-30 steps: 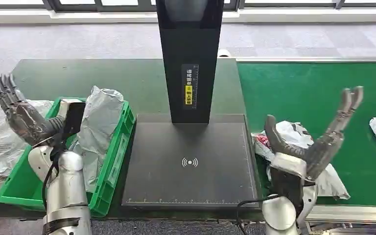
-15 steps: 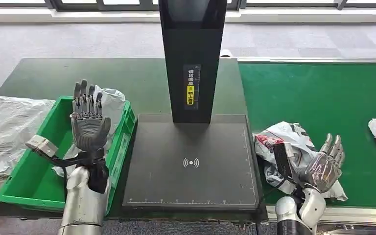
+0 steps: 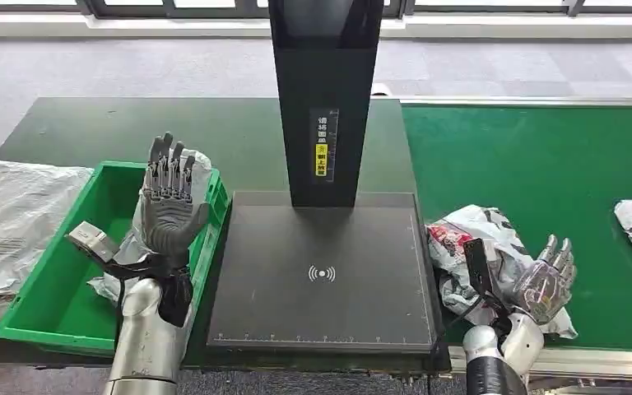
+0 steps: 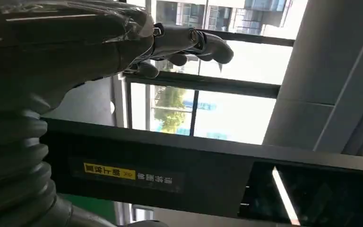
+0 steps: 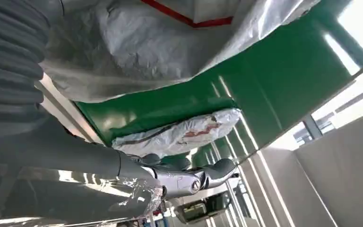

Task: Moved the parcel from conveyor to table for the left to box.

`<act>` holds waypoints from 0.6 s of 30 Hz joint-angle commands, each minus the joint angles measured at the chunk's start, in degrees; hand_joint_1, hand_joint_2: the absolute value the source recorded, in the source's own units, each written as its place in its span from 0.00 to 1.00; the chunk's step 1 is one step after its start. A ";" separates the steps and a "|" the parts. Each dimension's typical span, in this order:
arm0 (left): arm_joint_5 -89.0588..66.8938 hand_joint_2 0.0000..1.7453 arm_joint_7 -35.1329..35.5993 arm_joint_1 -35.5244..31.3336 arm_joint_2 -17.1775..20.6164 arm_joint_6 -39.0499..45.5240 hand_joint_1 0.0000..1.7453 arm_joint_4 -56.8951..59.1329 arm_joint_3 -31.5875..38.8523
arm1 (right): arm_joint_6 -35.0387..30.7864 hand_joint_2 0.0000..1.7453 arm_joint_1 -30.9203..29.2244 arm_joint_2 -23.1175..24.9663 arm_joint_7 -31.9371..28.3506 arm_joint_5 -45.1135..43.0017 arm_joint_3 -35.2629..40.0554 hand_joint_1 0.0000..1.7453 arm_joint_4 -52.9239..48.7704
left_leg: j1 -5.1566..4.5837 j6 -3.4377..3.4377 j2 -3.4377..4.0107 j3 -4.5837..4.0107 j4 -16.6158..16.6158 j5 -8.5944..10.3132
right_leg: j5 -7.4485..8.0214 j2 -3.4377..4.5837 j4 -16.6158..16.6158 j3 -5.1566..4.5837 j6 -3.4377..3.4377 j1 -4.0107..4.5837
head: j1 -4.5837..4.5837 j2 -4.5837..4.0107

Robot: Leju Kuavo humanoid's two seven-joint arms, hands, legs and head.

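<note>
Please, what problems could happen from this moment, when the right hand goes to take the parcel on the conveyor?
1. The parcel is a loose, crumpled bag at the conveyor edge; the right hand may grip only slack film and it could slip.
2. Its path to the scanner plate passes the black post; a dangling bag might snag.
3. The left hand hovers open over the green bin, near the plate, so the hands could crowd.

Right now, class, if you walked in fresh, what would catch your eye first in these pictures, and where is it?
First, the tall black scanner column rising from its dark base plate in the middle of the table. Next, the left hand raised, fingers apart, above the green crate with a grey parcel inside. On the green conveyor, the right hand lies against a crumpled white parcel.
</note>
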 commanded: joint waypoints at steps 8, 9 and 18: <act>-0.23 1.00 0.13 3.93 0.37 0.18 0.00 0.76 -1.35 | 0.52 1.00 -3.42 -0.93 0.37 -0.52 -4.25 0.00 6.94 | -0.04 -0.02 0.11 0.20 -0.12 -0.03 | -0.01 0.08 -0.09 0.14 0.01 -0.03 | 0.00 0.02; -0.23 1.00 0.13 3.93 0.37 0.18 0.00 0.76 -1.35 | 0.52 1.00 -3.42 -0.93 0.37 -0.52 -4.25 0.00 6.94 | -0.02 -0.02 0.15 0.25 -0.14 -0.04 | 0.00 0.11 -0.13 0.19 0.02 -0.01 | 0.00 0.02; -1.17 1.00 0.13 5.41 0.37 2.27 0.00 0.19 -2.67 | 4.85 1.00 -5.57 -3.20 6.18 -2.79 -6.57 1.00 13.62 | -0.02 -0.02 0.09 0.31 -0.18 -0.04 | -0.01 0.04 -0.18 0.28 0.03 -0.02 | 0.00 0.00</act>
